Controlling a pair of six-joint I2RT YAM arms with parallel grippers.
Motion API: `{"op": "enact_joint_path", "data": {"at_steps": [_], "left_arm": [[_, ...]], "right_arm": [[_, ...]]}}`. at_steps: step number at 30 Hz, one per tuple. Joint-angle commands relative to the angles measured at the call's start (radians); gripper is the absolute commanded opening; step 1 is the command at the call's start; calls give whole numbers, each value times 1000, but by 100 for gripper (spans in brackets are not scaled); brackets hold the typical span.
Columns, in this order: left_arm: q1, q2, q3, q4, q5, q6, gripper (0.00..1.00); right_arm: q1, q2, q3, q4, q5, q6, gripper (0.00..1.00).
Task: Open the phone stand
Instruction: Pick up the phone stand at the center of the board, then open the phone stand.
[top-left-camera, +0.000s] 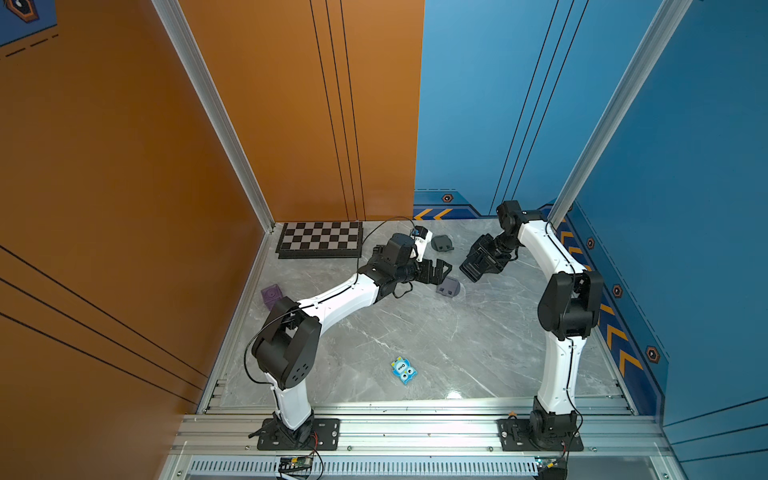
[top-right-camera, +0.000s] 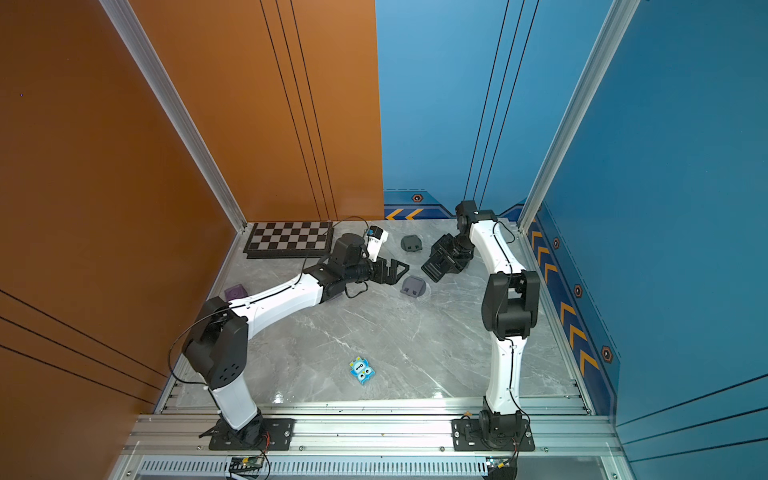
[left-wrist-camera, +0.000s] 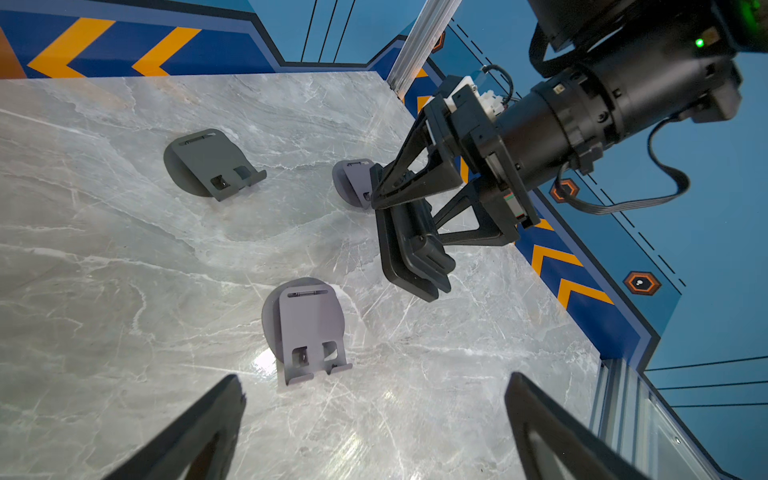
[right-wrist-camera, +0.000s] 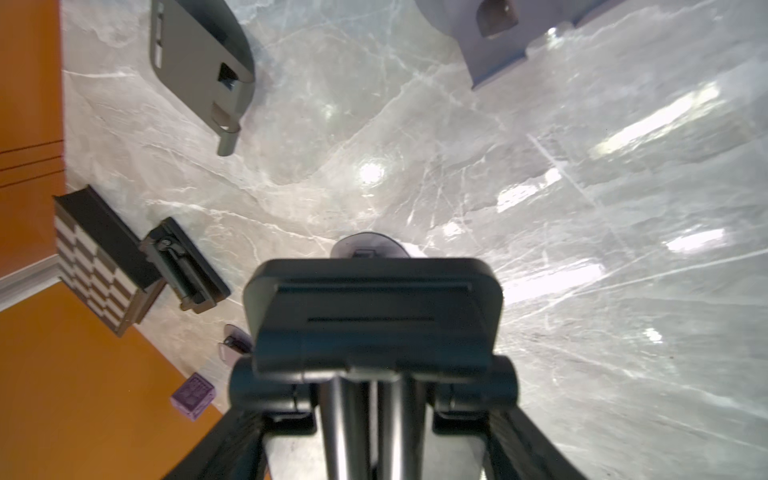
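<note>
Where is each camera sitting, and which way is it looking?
Both top views: high above the front edge, looking down on the table; the left arm and right arm show whole.
Left wrist: rides the left arm, looking past the open left gripper at the light grey stand and the right gripper.
Right wrist: rides the right arm, looking along its fingers at the black phone stand they clamp.
Shared: both wrist views show the dark grey stand.
</note>
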Motion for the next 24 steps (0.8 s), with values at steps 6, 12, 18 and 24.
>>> {"op": "enact_joint_path", "data": {"at_steps": [6,12,18,24], "left_arm": [[3,73,62,85,27,-61,71],[12,100,88,91,32,-67,70],[19,118,103,92,36,-71,70],[23,126,96,92,29,-74,69]], "right_arm": [[3,-88,20,115,-114,172,16],[25,-93,23,153,-140,216,16],[55,-91,27,181,-154,241,17],[74,-88,38,205,-173,264,17]]}}
